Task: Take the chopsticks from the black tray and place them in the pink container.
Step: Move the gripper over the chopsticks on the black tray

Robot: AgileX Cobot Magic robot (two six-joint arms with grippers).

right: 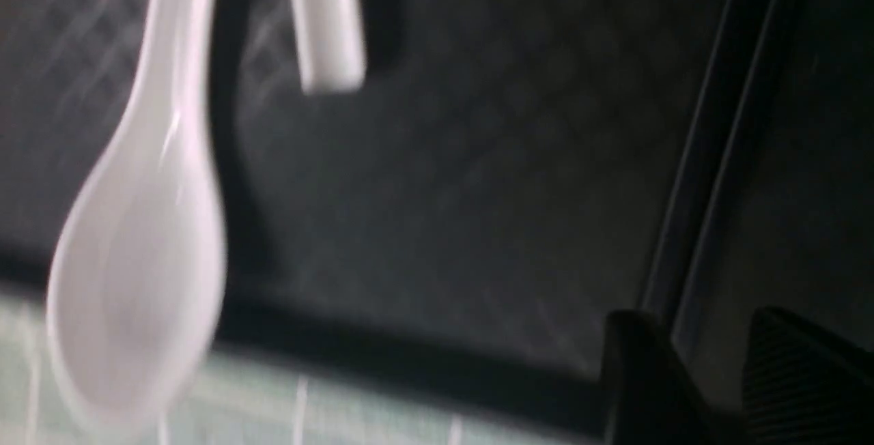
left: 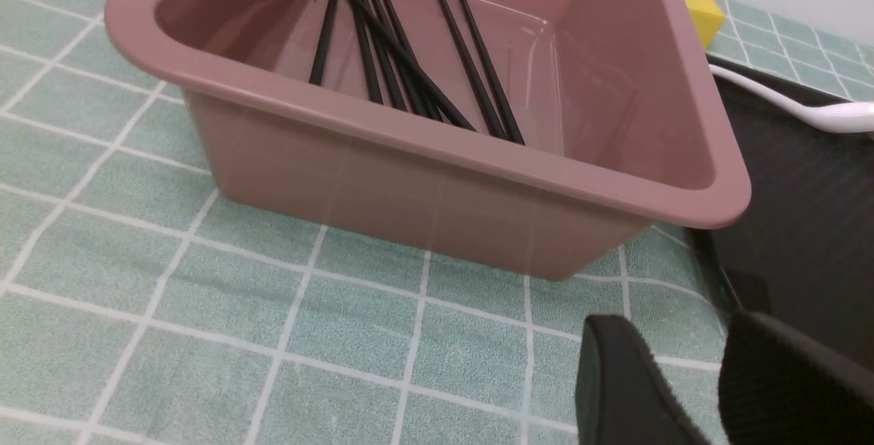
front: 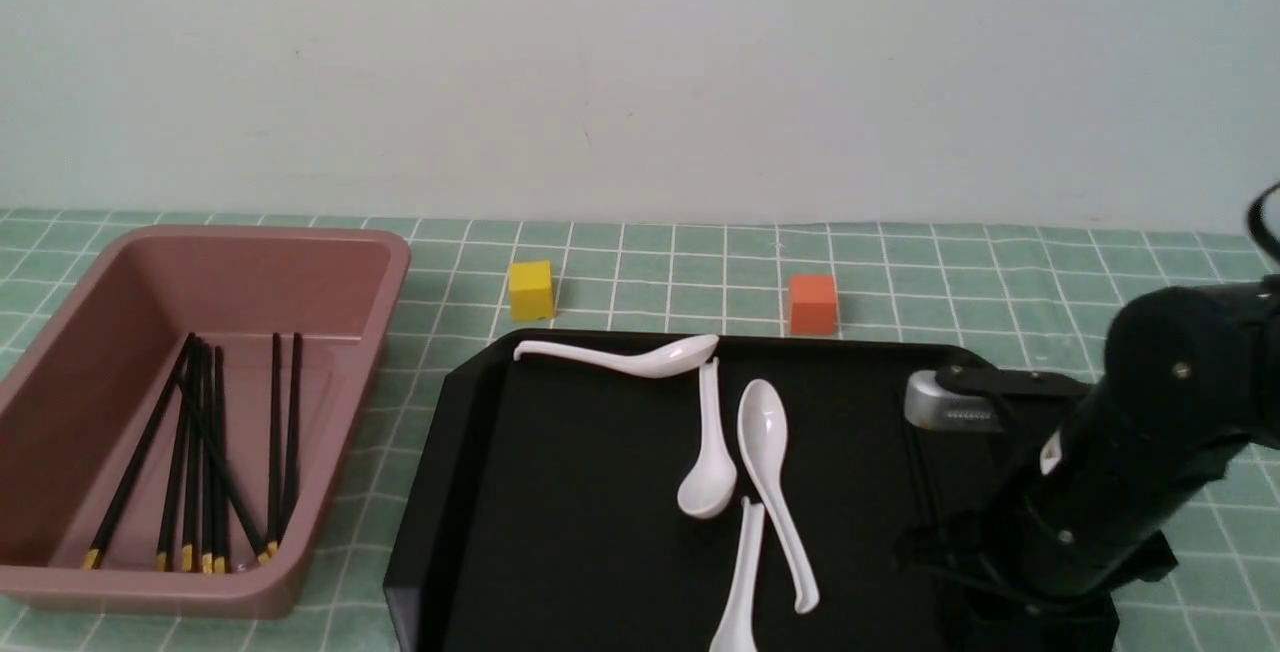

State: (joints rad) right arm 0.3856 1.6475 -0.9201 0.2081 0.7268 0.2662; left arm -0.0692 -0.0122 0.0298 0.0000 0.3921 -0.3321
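Observation:
The pink container (front: 330, 262) stands on the left and holds several black chopsticks (front: 205, 452) with yellow ends, also seen in the left wrist view as chopsticks (left: 410, 56) inside the container (left: 437, 179). The black tray (front: 560, 492) lies in the middle. My right arm (front: 1100, 472) reaches low over the tray's right side, hiding its gripper in the front view. In the right wrist view a thin black chopstick (right: 686, 220) lies on the tray (right: 478, 179) and runs into the gap of my open right gripper (right: 700, 336). My left gripper (left: 683, 342) hovers open and empty over the cloth beside the container.
Several white spoons (front: 765, 442) lie in the tray's middle, one spoon (right: 143, 240) close to the right gripper. A yellow cube (front: 531, 289) and an orange cube (front: 812, 304) stand behind the tray. A green checked cloth (front: 1000, 272) covers the table.

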